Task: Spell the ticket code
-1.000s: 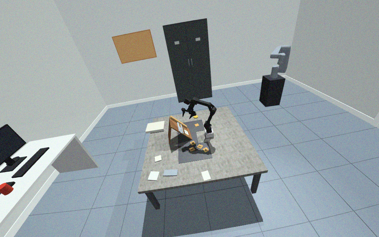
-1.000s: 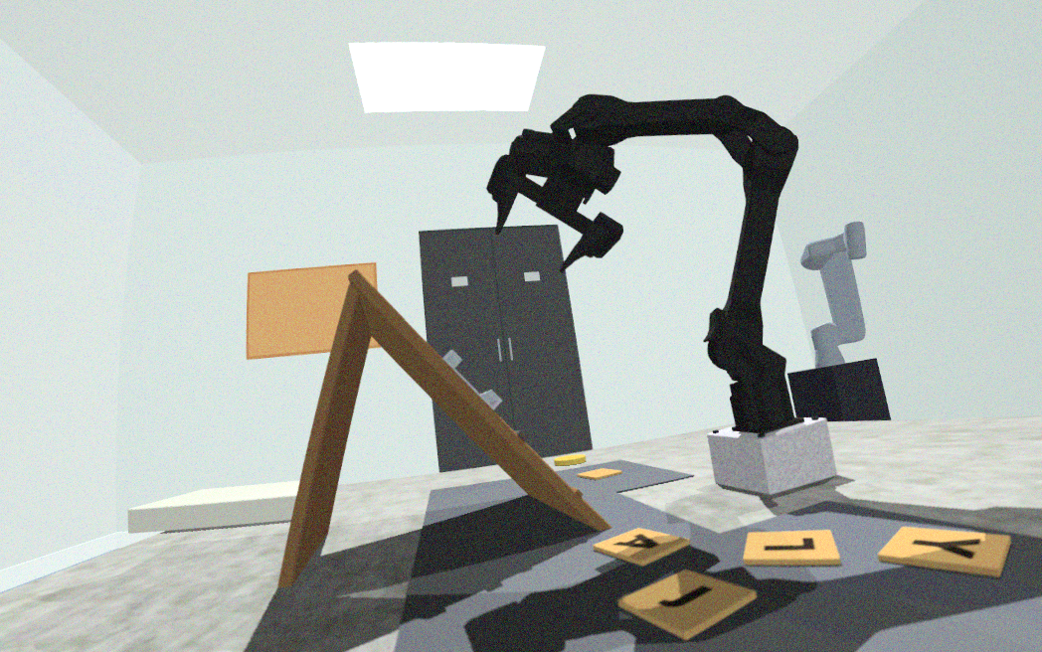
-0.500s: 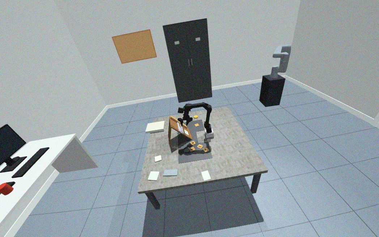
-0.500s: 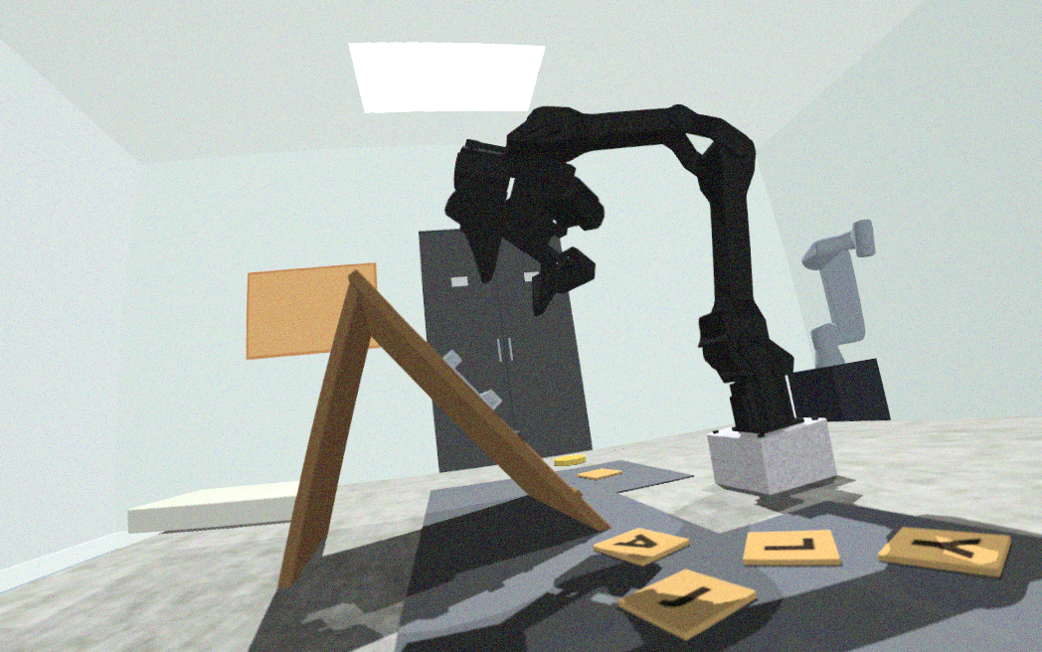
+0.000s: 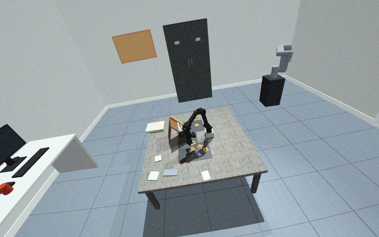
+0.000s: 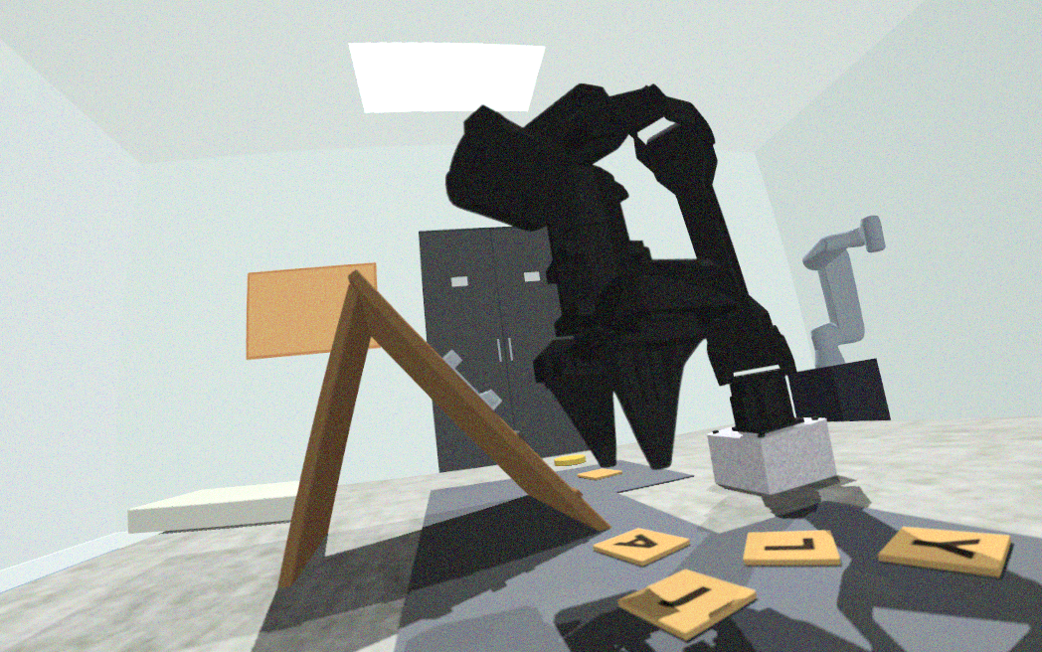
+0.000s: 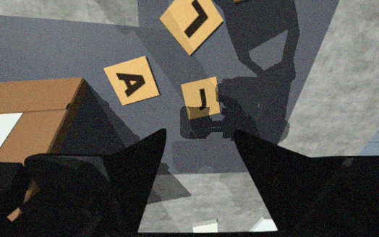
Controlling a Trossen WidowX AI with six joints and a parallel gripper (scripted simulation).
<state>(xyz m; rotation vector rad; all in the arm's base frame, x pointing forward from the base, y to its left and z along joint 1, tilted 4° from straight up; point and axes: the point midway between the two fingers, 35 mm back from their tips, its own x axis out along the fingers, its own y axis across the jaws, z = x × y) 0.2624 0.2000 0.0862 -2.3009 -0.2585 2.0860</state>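
Observation:
My gripper (image 5: 191, 141) (image 6: 633, 465) (image 7: 200, 133) is open and empty above the dark mat, beside the board. The J tile (image 5: 192, 149) (image 6: 686, 603) (image 7: 200, 97) lies just beyond the fingertips in the wrist view, partly in shadow. Tiles A (image 5: 193, 143) (image 6: 661, 543) (image 7: 131, 65), L (image 5: 199, 146) (image 6: 791, 547) (image 7: 192, 22) and Y (image 5: 205, 149) (image 6: 946, 547) lie nearby. Another tile (image 5: 196, 124) (image 6: 600, 474) lies farther back, its letter unreadable. The tilted brown board (image 6: 461, 414) (image 7: 43, 94) carries the pale rail (image 5: 179, 126) (image 6: 489, 399); its contents are unreadable. The ticket (image 7: 9, 124) shows only partly, without readable print.
A yellow round object (image 5: 196, 116) (image 6: 570, 459) lies behind the farther tile. A cream slab (image 5: 155, 126) (image 6: 215, 505) is behind the board. White pads (image 5: 153, 175) (image 5: 205, 175) (image 5: 157, 158) and a blue-grey book (image 5: 170, 172) lie toward the counter's front edge. The arm's pale base (image 6: 799, 461) stands right.

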